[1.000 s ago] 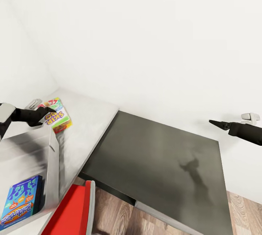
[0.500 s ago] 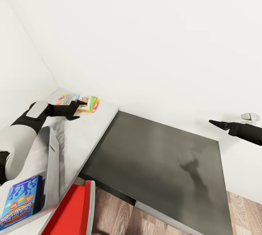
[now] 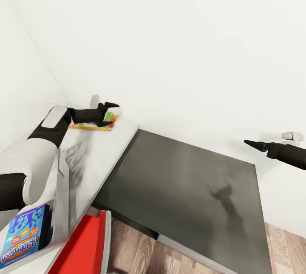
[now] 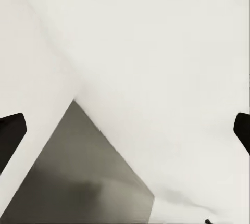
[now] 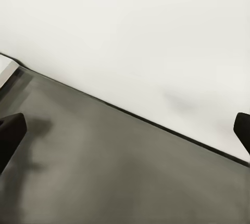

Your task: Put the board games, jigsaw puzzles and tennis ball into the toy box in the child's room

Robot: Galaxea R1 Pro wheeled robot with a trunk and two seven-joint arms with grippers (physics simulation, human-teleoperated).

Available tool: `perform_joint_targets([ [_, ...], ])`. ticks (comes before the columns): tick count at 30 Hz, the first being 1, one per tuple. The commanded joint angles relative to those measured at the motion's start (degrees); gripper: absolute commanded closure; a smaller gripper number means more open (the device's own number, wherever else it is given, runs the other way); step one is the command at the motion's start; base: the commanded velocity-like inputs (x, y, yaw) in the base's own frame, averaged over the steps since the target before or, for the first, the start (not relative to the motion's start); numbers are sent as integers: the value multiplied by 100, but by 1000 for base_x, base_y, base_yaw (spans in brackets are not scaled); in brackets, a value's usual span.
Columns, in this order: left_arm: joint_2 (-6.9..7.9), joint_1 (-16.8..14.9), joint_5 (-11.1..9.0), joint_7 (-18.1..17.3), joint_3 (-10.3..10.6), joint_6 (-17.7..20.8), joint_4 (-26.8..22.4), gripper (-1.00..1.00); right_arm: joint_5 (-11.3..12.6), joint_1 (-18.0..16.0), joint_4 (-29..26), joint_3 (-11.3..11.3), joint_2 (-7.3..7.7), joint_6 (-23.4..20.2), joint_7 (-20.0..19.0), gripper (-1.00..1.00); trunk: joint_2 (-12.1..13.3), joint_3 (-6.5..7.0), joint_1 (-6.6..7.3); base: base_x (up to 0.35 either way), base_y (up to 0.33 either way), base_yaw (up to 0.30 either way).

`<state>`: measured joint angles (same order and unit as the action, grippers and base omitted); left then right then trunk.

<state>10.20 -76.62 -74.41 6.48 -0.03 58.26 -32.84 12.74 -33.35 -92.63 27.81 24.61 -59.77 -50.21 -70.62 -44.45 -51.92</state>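
White rounded shells with black joint sections clad the left arm (image 3: pixel 36 161), ending in a matte black gripper, while the right arm (image 3: pixel 289 153) is black with tapering pointed fingertips

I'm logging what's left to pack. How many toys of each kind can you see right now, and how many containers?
Board games: 2, the SKIP-BO box under the left tool and the blue box
Toy boxes: 1, the grey toy box
Total: 3

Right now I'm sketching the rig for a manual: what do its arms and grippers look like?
The left arm has glossy white shells with black joints. Both the left gripper and the right gripper are matte black with slim tapered fingers; a pale grey block sits on each wrist.
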Motion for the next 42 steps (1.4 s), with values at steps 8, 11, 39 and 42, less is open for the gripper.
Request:
perform_joint_targets([
  [8, 639, 495, -216, 462, 213, 174, -2135, -100, -17, -2, -1, 5, 0, -23, -33, -100, -3, -5, 0, 0, 0, 0],
  [11, 1010, 529, -243, 1199, 612, 174, -2586, -100, -17, -4, -1, 5, 0, -23, -33, -100, -3, -5, 0, 0, 0, 0],
  [39, 2930, 66, -764, 3237, 1646, 174, -2218, -100, -28, 30, -1, 23, -8, -23, -718, -100, -3, -5, 0, 0, 0, -142],
  [42, 2930, 67, -776, 3237, 1641, 174, -2217, -100, -27, 30, -1, 23, -8, -23, -718, -100, -3, -5, 0, -45, 0, -41],
])
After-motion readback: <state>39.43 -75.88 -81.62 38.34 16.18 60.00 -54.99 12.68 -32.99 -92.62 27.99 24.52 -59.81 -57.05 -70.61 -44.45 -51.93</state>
